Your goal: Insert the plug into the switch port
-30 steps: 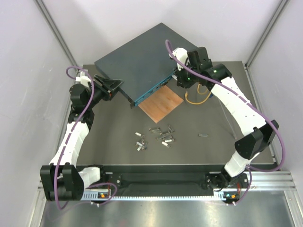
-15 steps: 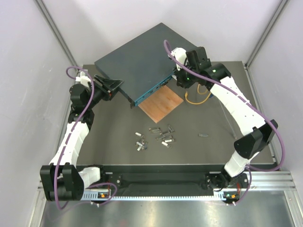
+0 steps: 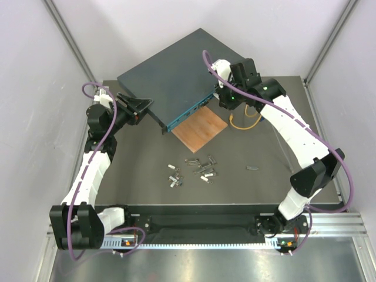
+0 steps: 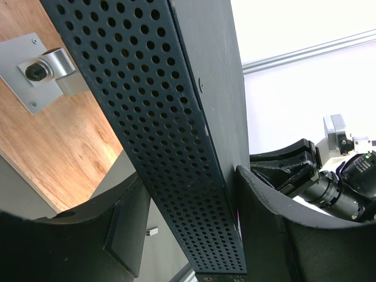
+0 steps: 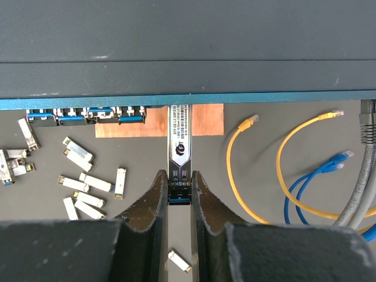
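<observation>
Top view: the switch (image 3: 170,79) lies turned at an angle at the far middle of the table (image 3: 264,188), its teal front face (image 3: 189,111) turned near-right. A thin brown board (image 3: 200,130) lies just near of that face, one edge running under the box.

Right wrist view: the right gripper (image 5: 179,187) is clenched on the plug (image 5: 178,144), a narrow labelled metal module with a blue tab at its gripped end. The plug's far end meets the teal face at a socket; how deep it sits cannot be told. Four neighbouring sockets (image 5: 82,113), leftward along the face, hold blue-tabbed inserts. Loose modules (image 5: 88,182) are scattered on the table, apart from the switch. Yellow cables (image 5: 247,170) and a blue cable (image 5: 317,176) lie on the table on the plug's other side.

Left wrist view: the left gripper (image 4: 191,200) grasps the switch by its perforated side wall (image 4: 170,129), one finger pressed on each side.
</observation>
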